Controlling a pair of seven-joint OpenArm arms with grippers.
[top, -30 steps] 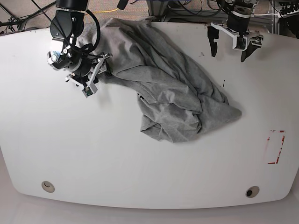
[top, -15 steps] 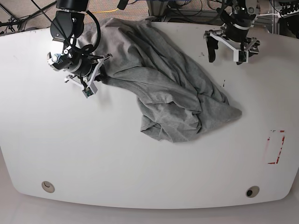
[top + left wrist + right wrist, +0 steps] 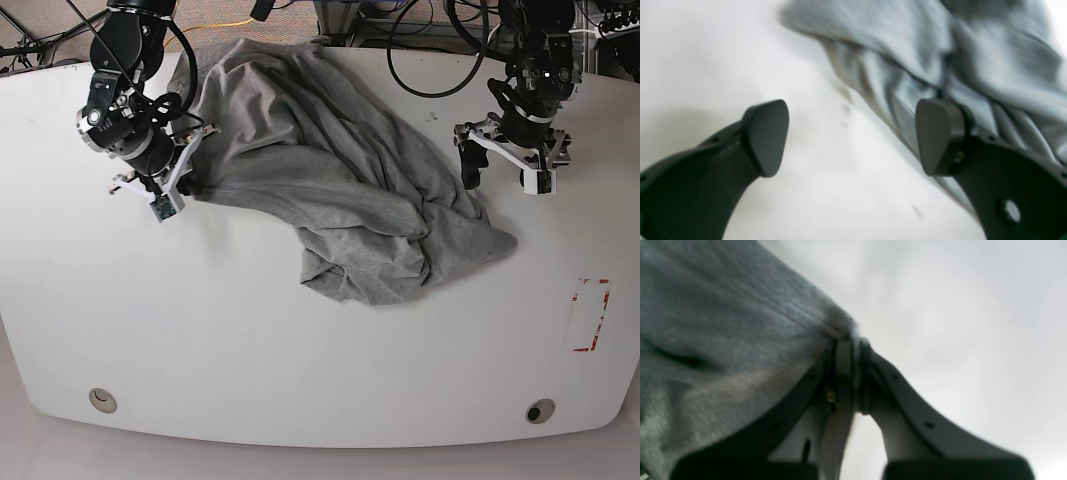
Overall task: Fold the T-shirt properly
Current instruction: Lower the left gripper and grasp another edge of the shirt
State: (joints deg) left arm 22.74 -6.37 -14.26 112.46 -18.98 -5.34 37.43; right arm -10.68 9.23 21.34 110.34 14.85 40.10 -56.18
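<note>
Clearly our right end effector [image 3: 850, 350] is clamped on the T-shirt [image 3: 340, 190] hem at nine o'clock, its arm angled down from ten; our left end effector [image 3: 505, 175] hangs spread wide over the tabletop [image 3: 300, 370] at two o'clock, beside the crumpled cloth.

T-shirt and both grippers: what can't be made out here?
- T-shirt: lettering unseen; base view too small, wrist views blurred.
- Right gripper: how much cloth is pinched, hidden between shut jaws.
- Left gripper: fine detail of the table between its open jaws, blurred.

Black arms [image 3: 125, 40], looped cables, white-edged dark pincers [image 3: 503, 152].
</note>
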